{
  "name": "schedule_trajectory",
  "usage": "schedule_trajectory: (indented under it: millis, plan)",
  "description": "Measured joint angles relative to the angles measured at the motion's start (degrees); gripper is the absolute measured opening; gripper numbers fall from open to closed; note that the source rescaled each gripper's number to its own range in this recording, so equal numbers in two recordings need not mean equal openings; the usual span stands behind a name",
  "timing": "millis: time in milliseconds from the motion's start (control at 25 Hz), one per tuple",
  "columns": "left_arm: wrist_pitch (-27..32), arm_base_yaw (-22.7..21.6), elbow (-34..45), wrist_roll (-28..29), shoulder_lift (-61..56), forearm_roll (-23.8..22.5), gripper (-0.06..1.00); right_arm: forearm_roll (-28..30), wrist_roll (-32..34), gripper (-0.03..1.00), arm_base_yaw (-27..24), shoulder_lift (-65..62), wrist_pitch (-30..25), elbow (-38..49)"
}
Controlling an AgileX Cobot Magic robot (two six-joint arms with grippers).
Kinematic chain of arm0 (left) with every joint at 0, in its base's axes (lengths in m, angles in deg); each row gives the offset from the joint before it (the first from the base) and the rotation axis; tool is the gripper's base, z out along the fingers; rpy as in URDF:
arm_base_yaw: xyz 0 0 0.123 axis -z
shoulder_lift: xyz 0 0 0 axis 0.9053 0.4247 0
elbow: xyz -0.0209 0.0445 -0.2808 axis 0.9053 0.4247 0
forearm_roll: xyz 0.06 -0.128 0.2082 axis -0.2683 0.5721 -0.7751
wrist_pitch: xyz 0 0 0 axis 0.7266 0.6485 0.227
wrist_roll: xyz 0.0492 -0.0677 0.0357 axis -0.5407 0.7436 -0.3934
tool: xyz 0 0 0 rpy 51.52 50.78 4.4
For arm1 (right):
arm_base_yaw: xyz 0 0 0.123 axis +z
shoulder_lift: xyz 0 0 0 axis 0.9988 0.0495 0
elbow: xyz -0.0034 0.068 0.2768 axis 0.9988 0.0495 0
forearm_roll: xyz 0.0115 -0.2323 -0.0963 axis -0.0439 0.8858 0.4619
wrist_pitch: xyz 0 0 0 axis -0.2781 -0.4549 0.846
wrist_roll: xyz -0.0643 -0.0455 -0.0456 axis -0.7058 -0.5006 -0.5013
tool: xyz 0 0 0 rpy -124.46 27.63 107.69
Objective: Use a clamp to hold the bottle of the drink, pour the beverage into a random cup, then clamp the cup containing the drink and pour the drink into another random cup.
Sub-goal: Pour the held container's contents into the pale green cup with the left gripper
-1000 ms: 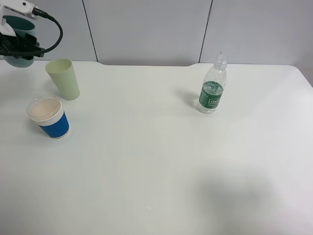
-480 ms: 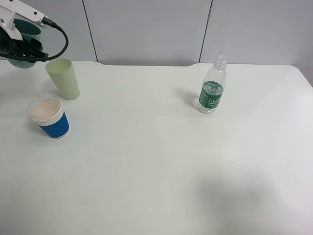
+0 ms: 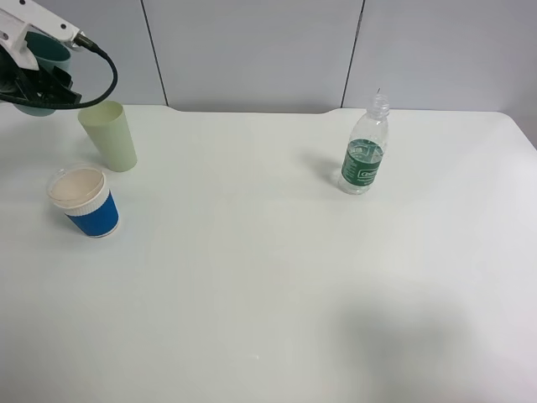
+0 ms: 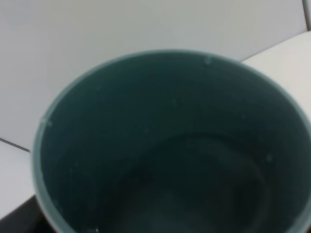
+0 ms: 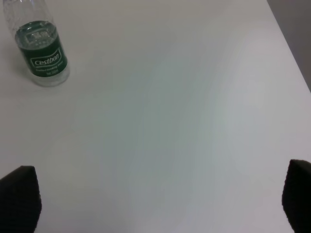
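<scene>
White table [image 3: 268, 285], grey panelled wall [image 3: 252, 50]

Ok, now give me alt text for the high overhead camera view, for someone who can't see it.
The left gripper holds a teal cup at the far left corner of a white table, next to an upright pale green tumbler. A blue-sleeved white cup stands nearer the camera, and a green-labelled bottle stands alone toward the far right.

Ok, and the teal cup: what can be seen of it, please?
The teal cup is a straight-sided tumbler, plastic by its look, with a darker inside where droplets seem to cling. The left gripper is closed around its body and holds it roughly upright at the far left corner of the table, near the pale green cup.
</scene>
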State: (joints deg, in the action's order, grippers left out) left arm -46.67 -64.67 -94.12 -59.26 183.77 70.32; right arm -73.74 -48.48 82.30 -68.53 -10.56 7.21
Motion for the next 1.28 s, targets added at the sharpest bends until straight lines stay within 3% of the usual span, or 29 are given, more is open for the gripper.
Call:
schedule_trajectory:
  millis: [400, 1280]
  plan:
    - [-3.63, 2.35, -0.11, -10.07, 1.56, 3.11, 0.00, 0.00, 0.00, 1.00, 0.00, 0.00, 0.00, 0.00]
    - [-6.68, 2.35, -0.11, -16.92, 2.17, -1.94, 0.00, 0.00, 0.00, 1.00, 0.00, 0.00, 0.00, 0.00]
